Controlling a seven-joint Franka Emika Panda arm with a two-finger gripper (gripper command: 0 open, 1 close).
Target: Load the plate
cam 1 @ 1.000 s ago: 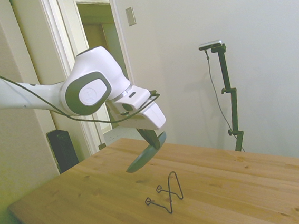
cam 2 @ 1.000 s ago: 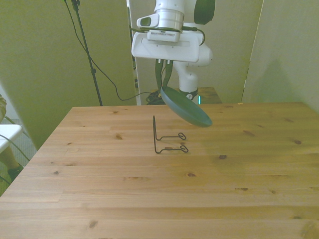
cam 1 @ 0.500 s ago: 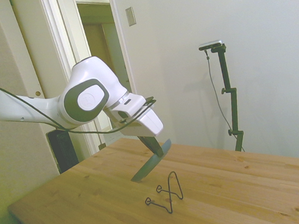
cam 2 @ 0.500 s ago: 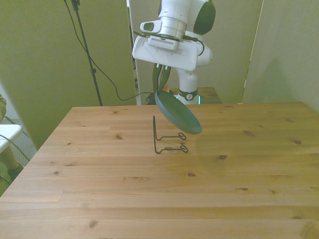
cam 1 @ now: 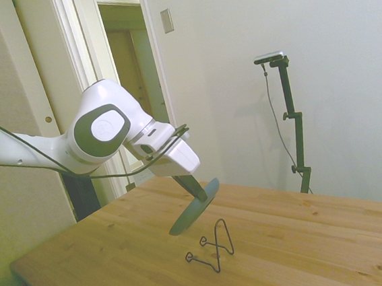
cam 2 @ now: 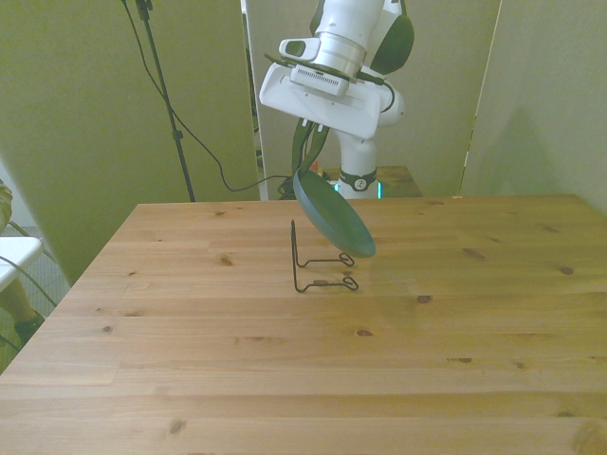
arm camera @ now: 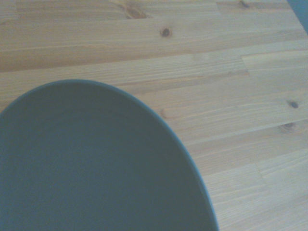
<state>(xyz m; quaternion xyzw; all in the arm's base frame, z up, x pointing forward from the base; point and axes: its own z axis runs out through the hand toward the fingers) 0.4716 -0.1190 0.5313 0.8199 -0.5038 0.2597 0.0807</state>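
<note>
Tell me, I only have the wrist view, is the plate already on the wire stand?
Observer: No. The side view shows the plate tilted in the air, above the wire stand.
Operator: Is the grip secure?
Observer: The gripper pinches the plate's upper rim, fingers shut on it.
Operator: Where's the stand's upright?
Observer: On the front view's left of the stand; the plate's lower edge hangs over its two looped feet.
</note>
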